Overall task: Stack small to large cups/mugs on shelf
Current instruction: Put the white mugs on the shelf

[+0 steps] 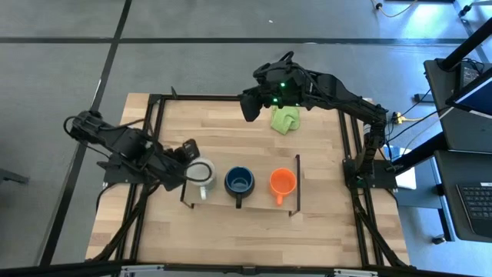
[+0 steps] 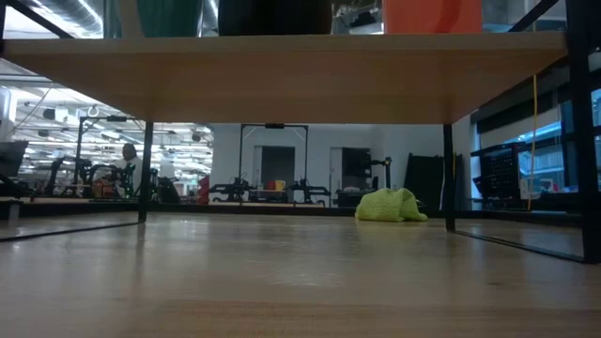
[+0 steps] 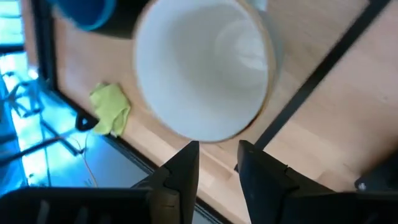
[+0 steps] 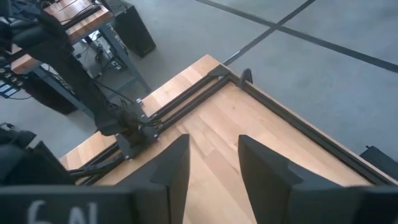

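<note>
Three mugs stand in a row on the shelf [image 1: 261, 201]: a white-grey one [image 1: 204, 174] at the left end, a dark blue one [image 1: 239, 181] in the middle and a small orange one [image 1: 282, 183] at the right end. My left gripper [image 1: 193, 162] hovers open at the white-grey mug's left rim. In the left wrist view the white-grey mug [image 3: 202, 68] fills the picture just beyond my left gripper [image 3: 217, 163], and nothing lies between the fingers. My right gripper [image 1: 250, 108] hangs open and high over the table's far part, holding nothing.
A lime-green cloth [image 1: 284, 119] lies on the table near the far edge, under my right arm. In the low view the shelf board [image 2: 282, 80] spans overhead on thin black legs [image 2: 449, 174], with the cloth [image 2: 390, 205] beyond. Black frame rails [image 4: 205, 87] run along the table's edges.
</note>
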